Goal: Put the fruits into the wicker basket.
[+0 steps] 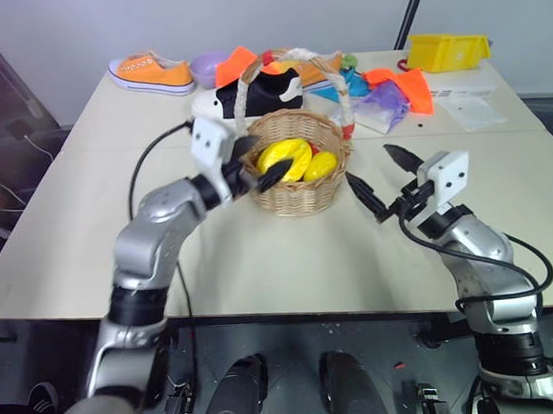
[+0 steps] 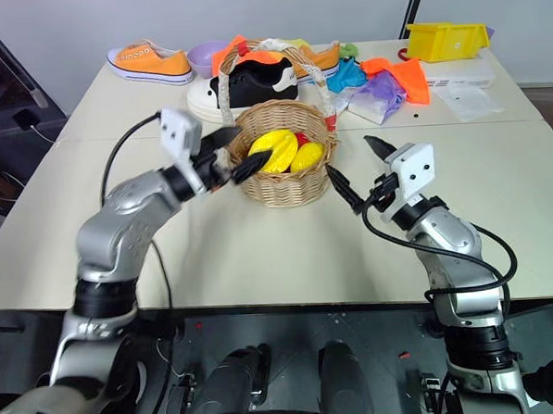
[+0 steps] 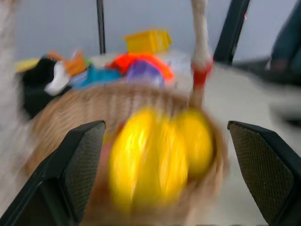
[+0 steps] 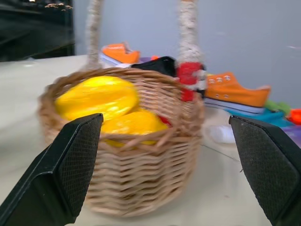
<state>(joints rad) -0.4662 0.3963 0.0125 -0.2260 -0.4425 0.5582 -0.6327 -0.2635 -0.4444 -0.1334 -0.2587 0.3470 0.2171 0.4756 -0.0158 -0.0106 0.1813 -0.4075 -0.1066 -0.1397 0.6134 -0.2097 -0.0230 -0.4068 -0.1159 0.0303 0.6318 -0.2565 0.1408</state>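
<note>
Both yellow fruits sit in the wicker basket; your left claw and right claw gape empty, so back them away.

The silver left arm reached forward and inward, its left gripper of two black fingers spread wide apart, pointing roughly level toward the right. The silver right arm bent upward from the elbow, its right gripper likewise spread wide, angled inward toward the left and empty.
</note>
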